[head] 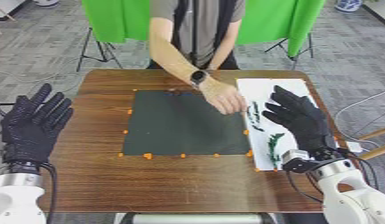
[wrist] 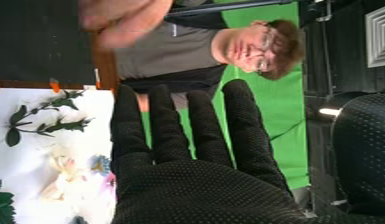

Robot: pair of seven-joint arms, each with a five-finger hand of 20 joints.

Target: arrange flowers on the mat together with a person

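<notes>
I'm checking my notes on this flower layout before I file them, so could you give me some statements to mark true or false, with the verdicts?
1. The dark mat lies to the left of the white sheet. True.
2. The robot's right hand is curled round a flower stem. False: its fingers are straight and it holds nothing.
3. Green sprigs lie on the white sheet. True.
4. The person's outstretched hand is at the mat's left edge. False: it is at the right side, near the white sheet.
5. The robot's left hand is to the left of the mat. True.
</notes>
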